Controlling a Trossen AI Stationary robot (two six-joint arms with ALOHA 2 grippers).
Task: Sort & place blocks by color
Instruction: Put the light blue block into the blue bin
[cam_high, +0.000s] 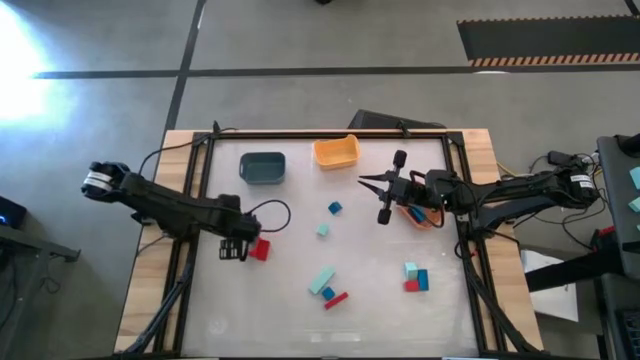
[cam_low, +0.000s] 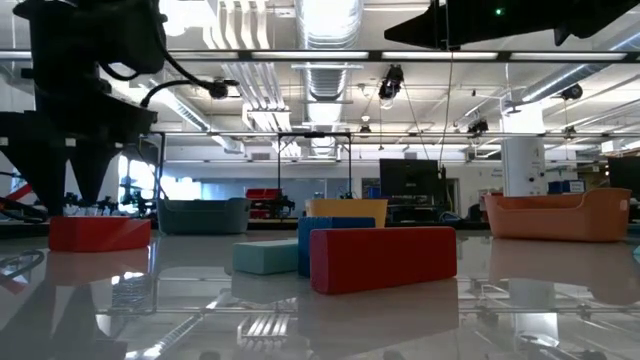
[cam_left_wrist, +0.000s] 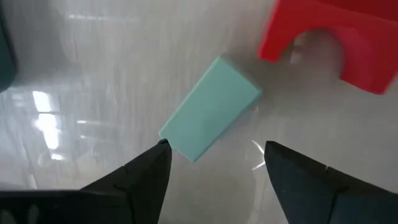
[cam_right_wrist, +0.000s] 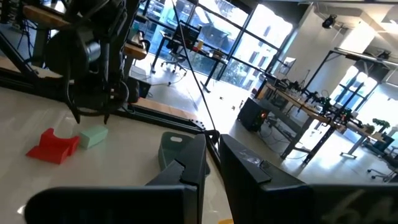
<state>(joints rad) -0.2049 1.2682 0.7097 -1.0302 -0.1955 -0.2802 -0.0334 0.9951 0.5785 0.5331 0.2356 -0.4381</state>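
Note:
My left gripper (cam_high: 235, 246) is open, pointing down near the table's left side. Its fingers are still above and short of a mint block (cam_left_wrist: 210, 109) that lies flat on the table. A red arch block (cam_left_wrist: 336, 37) rests just to the right of it (cam_high: 260, 250). From above, the gripper hides the mint block. My right gripper (cam_high: 364, 181) is shut and empty, held high beside the orange bin (cam_high: 425, 214). Other blocks lie loose: blue (cam_high: 334, 208), mint (cam_high: 323, 230), a mint bar (cam_high: 322, 281) and a red bar (cam_high: 336, 300). My left gripper comes at the mint block from above, pointing down. Both fingers are still clear of the block, which lies flat on the table.
A dark teal bin (cam_high: 262, 168) and a yellow-orange bin (cam_high: 336, 151) sit near the far edge. A group of mint, blue and red blocks (cam_high: 415, 278) lies toward the near right. A black frame (cam_high: 195, 190) borders the table.

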